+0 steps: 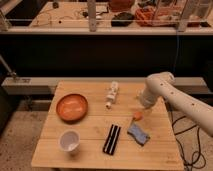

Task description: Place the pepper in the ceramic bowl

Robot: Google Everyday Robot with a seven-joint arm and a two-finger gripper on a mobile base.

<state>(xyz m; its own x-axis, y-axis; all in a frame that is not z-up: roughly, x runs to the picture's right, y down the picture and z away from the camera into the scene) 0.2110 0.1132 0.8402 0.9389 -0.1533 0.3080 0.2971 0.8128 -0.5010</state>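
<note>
Pepper (137, 115), a small orange piece, lies on the right part of the wooden bench (90, 150), a little way below the claw (142, 106) and not touching its tip. Its long axis is too small to read, it looks nearly round from this view. I also cannot tell how the claw stands, wide or narrow, because the white arm covers it. The claw hangs directly above the pepper, so my judgement is that the coming move is a short descent and a grasp, then a long carry to the left.

A blue crumpled cloth or pouch (138, 133) lies just beside the pepper, toward the front edge, soft in shape. A flat black bar (112, 138) lies near the middle front. The ceramic bowl (71, 107), orange-brown, round and shallow with a smooth glaze, sits well apart on the left side. A white cup (69, 140) stands in front of it. A small white bottle (112, 95) lies on its side near the centre, between the bowl and the claw.
</note>
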